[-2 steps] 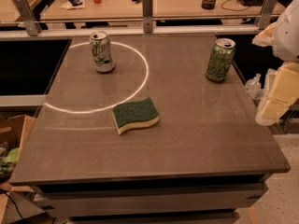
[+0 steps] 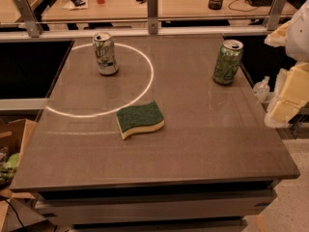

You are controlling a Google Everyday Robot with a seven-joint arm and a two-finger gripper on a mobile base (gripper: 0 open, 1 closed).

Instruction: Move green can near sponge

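The green can [image 2: 228, 62] stands upright at the back right of the brown table [image 2: 207, 149], its top open. The sponge [image 2: 140, 119], dark green on top with yellow foam below, lies flat near the table's middle, well to the left of and nearer than the can. My gripper [image 2: 287, 98] hangs at the right edge of the view, just off the table's right side, to the right of the green can and apart from it. It holds nothing that I can see.
A white-silver can with green lettering [image 2: 105, 53] stands at the back left inside a bright ring of light [image 2: 145, 88]. A metal rail [image 2: 152, 18] runs behind the table. A small clear bottle [image 2: 261, 88] sits beyond the right edge. Cardboard boxes [image 2: 9, 149] lie at the left.
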